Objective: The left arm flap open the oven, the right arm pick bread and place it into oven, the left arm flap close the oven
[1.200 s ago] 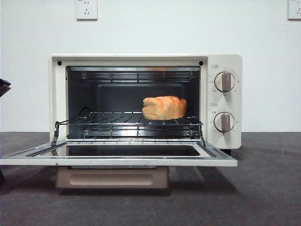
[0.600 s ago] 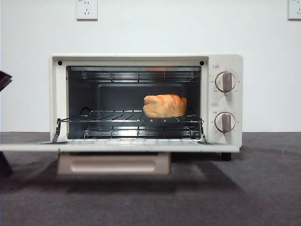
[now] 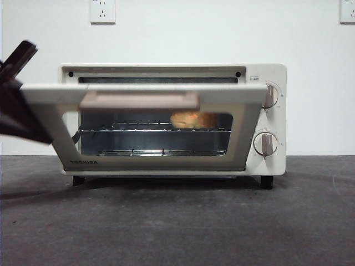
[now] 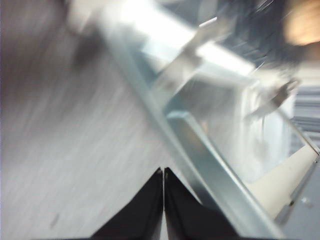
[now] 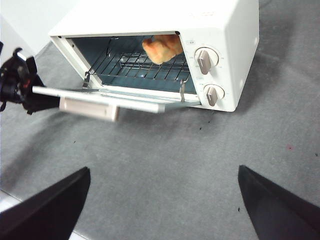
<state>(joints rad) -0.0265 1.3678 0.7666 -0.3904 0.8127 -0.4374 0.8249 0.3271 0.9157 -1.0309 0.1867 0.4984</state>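
1. The left gripper (image 4: 163,172), jaws pressed together into one point, is at the left end of the oven (image 3: 266,119) door (image 3: 144,94), under its edge; in the front view it shows as a dark shape (image 3: 16,113) beside that corner.
2. The door is tilted partway up on its bottom hinge, neither flat nor shut, with the handle (image 3: 138,100) facing forward near the top edge.
3. The bread (image 3: 194,119) sits on the rack (image 3: 138,130) inside the oven, toward the right side, seen through the door glass; from the right wrist view it lies deep in the cavity (image 5: 161,47).
4. To finish well, I judge the push should stay under the door edge and follow its arc toward the oven front, easing off near the top so the oven does not slide back on the desk (image 3: 222,221).
5. Nothing stands in the door's path; the two knobs (image 3: 265,143) lie right of the door and clear of it.
6. The right gripper (image 5: 160,210) hangs well in front of the oven, jaws wide apart and empty, out of the way.
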